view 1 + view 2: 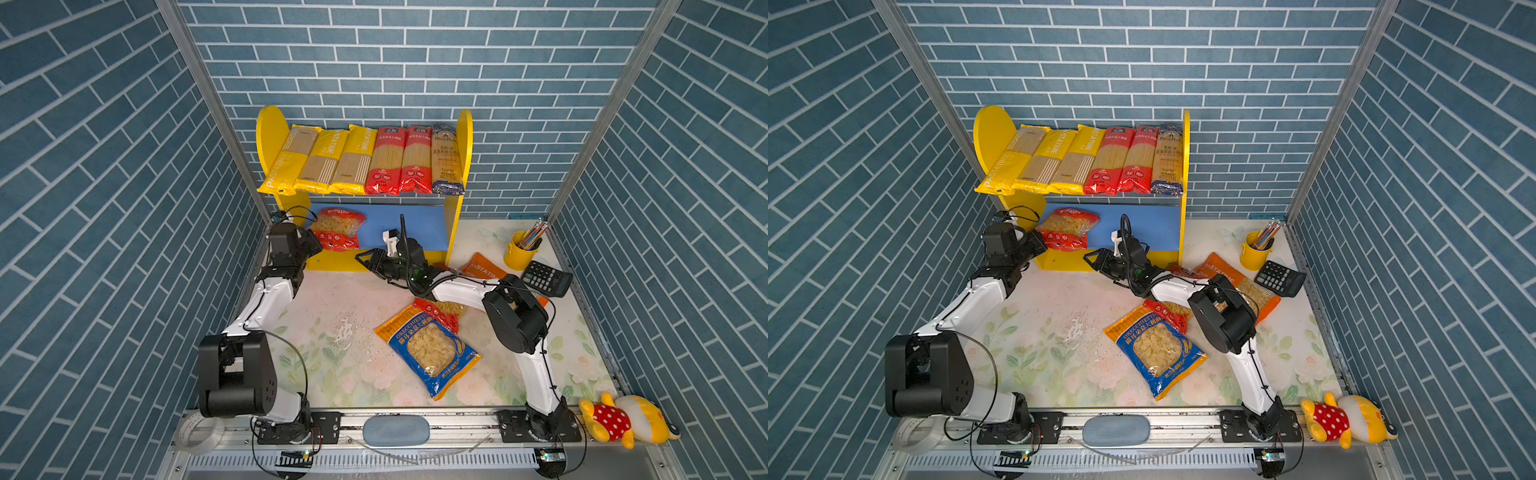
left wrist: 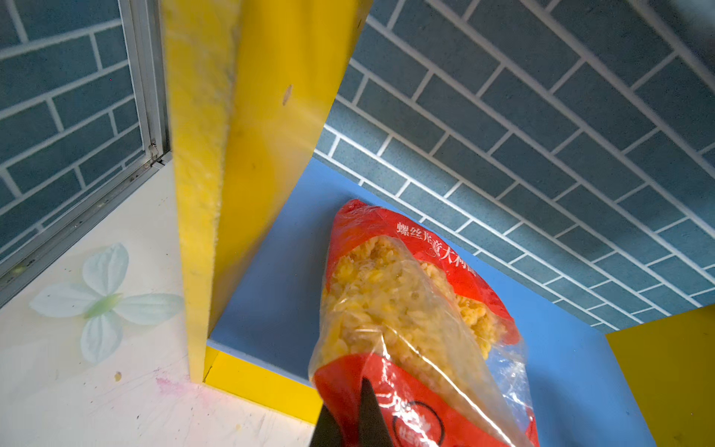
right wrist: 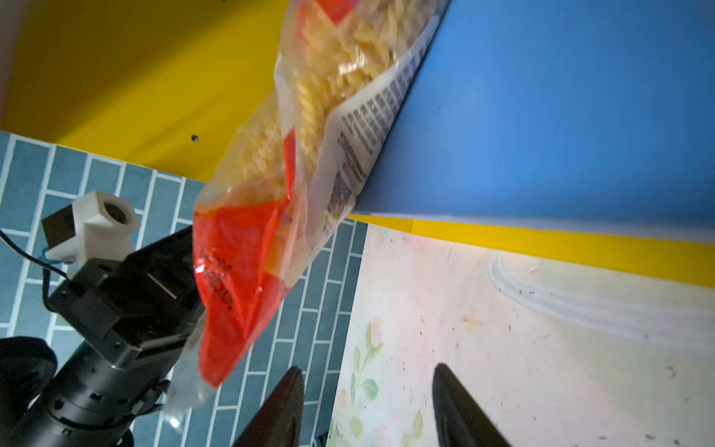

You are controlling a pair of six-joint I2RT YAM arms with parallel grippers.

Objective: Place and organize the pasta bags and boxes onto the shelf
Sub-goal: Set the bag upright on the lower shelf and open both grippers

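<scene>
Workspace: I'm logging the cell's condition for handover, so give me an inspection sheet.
Surface: table, floral print, crumbs mid-table.
Job's things: six spaghetti packs on shelf top; red fusilli bag at lower tier; blue bag, second red bag, orange bag on table.
Clutter: pencil cup, calculator, plush toy.
Grippers: left gripper shut on red fusilli bag; right gripper open, empty.
Cables: black cables hang in loose loops.
Surroundings: blue brick-pattern walls.

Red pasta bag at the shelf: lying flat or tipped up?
Tipped up: the left tool pinches one end, and the bag slants over the blue board.
</scene>
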